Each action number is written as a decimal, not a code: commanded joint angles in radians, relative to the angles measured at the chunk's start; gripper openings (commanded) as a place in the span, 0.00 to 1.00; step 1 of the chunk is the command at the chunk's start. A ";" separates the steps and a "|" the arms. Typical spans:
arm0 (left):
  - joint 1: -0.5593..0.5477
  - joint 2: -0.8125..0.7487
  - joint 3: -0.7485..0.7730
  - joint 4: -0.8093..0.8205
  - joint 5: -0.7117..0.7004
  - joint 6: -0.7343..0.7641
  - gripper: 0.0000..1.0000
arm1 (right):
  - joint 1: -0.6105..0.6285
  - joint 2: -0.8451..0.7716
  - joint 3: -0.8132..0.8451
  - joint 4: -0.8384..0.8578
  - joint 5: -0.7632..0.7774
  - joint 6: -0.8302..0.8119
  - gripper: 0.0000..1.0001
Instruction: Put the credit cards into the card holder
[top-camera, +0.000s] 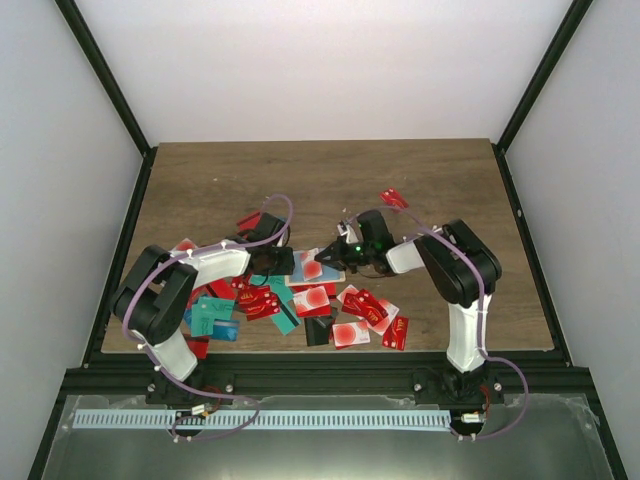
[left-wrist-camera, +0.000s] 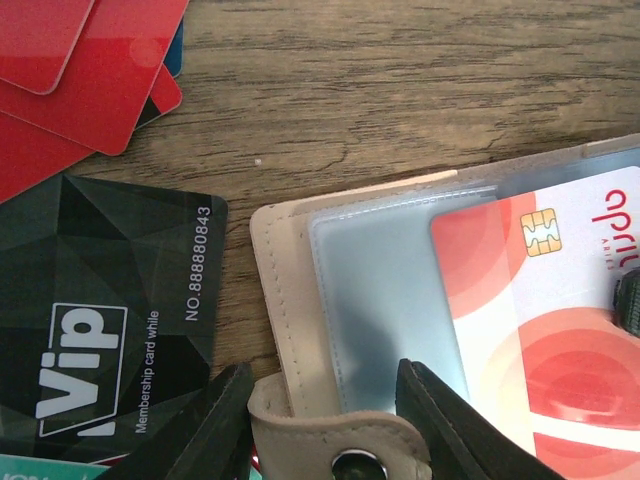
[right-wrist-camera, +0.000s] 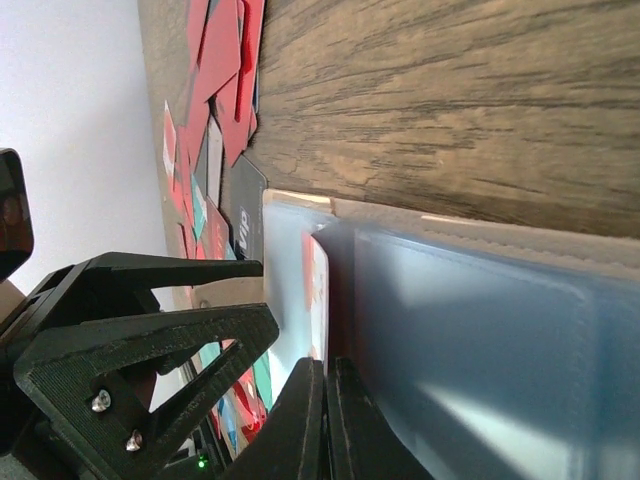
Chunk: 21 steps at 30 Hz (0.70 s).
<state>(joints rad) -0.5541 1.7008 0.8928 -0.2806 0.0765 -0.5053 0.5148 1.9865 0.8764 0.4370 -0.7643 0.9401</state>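
Observation:
The beige card holder (left-wrist-camera: 285, 300) lies open on the wooden table, light blue sleeves up. My left gripper (left-wrist-camera: 322, 372) is part open around its snap tab, one finger on each side. A white-and-red credit card (left-wrist-camera: 540, 300) lies partly inside a sleeve. My right gripper (right-wrist-camera: 328, 365) is shut on that card's (right-wrist-camera: 318, 290) near edge, the card standing edge-on against the blue sleeve (right-wrist-camera: 470, 330). From above, the left gripper (top-camera: 288, 262) and right gripper (top-camera: 328, 257) meet over the holder (top-camera: 330, 274) at mid-table.
A black VIP card (left-wrist-camera: 110, 300) and red cards (left-wrist-camera: 80, 70) lie just left of the holder. Several more cards (top-camera: 365, 305) are scattered along the near table, teal ones (top-camera: 210, 318) by the left arm. One red card (top-camera: 394, 198) lies apart, farther back.

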 joint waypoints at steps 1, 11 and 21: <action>0.002 0.010 -0.020 0.008 0.028 -0.010 0.41 | 0.032 0.019 0.005 0.032 0.007 0.044 0.01; 0.002 0.005 -0.035 0.020 0.038 -0.030 0.39 | 0.093 0.028 -0.011 0.081 0.053 0.109 0.01; 0.002 -0.022 -0.058 0.023 0.040 -0.046 0.38 | 0.121 0.039 0.014 0.046 0.121 0.133 0.01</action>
<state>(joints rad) -0.5491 1.6890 0.8665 -0.2466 0.0830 -0.5262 0.5999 2.0045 0.8627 0.5095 -0.6865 1.0603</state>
